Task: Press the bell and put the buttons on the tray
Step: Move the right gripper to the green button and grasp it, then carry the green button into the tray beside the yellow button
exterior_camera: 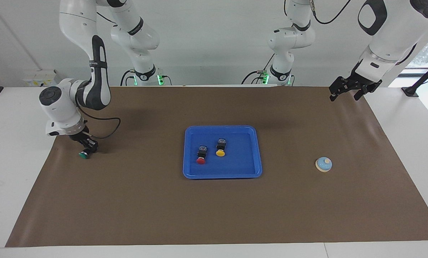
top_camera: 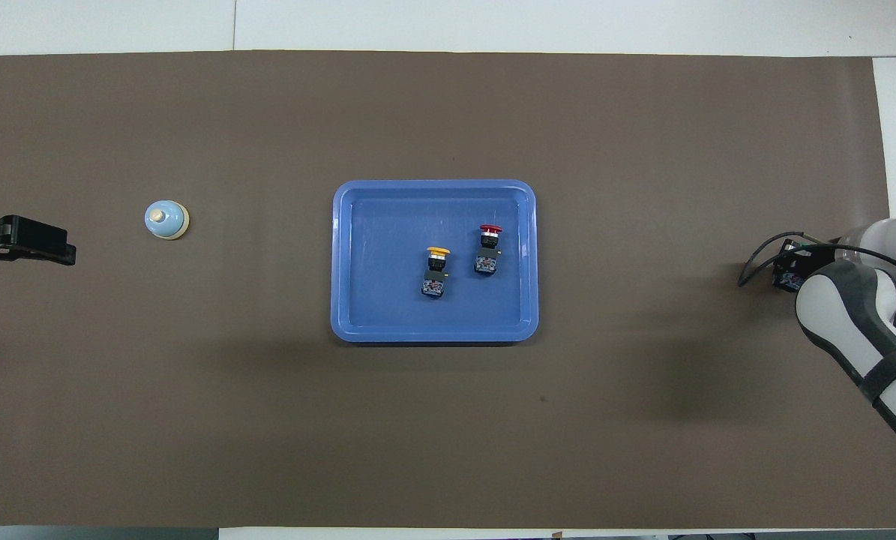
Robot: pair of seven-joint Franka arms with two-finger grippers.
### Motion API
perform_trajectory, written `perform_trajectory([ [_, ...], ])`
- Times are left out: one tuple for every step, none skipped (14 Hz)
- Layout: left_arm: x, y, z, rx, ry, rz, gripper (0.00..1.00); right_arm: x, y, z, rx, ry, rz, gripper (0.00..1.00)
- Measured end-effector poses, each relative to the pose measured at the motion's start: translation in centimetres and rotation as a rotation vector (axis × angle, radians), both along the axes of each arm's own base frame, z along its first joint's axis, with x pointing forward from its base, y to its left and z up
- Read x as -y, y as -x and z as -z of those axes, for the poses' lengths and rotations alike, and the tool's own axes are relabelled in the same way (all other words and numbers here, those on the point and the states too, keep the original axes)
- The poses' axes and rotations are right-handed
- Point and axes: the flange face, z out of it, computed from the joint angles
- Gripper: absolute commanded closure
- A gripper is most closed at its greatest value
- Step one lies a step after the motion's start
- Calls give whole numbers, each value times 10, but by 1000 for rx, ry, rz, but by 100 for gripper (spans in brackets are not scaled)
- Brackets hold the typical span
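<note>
At desk's right-arm end, facing view: right pincer (exterior_camera: 86, 149) pinching green button (exterior_camera: 82, 154); lift straight before carrying to tray (exterior_camera: 222, 175). Overhead view: left pincer (top_camera: 61, 253) spread, waiting near bell (top_camera: 166, 220); red button (top_camera: 488, 246) and yellow button (top_camera: 436, 270) in tray.

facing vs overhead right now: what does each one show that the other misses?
Facing only: the green button with its cap visible, the right gripper shut on it down at the mat at the right arm's end, plus both arms' bases and upper links.

Overhead only: nothing extra; there the right arm's own link hides that gripper and the green cap.

Both: the tray holding the red button and yellow button, the bell toward the left arm's end, and the left gripper waiting open.
</note>
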Motion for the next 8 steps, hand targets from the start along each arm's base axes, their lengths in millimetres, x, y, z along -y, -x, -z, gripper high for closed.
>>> perform_trajectory([
  [0, 0, 0, 0, 0, 0, 0, -9, -7, -10, -16, -3, -17, 100],
  [0, 0, 0, 0, 0, 0, 0, -25, -18, -25, -31, -3, -47, 100],
  [0, 0, 0, 0, 0, 0, 0, -48, -31, -45, -42, -2, -85, 100],
  [0, 0, 0, 0, 0, 0, 0, -76, -43, -64, -47, -1, -118, 100],
  [0, 0, 0, 0, 0, 0, 0, -106, -53, -82, -44, -3, -135, 100],
  [0, 0, 0, 0, 0, 0, 0, -138, -60, -95, -37, -17, -148, 100],
  [0, 0, 0, 0, 0, 0, 0, -169, -65, -105, -28, -37, -154, 100],
  [0, 0, 0, 0, 0, 0, 0, -200, -68, -114, -22, -54, -161, 100],
])
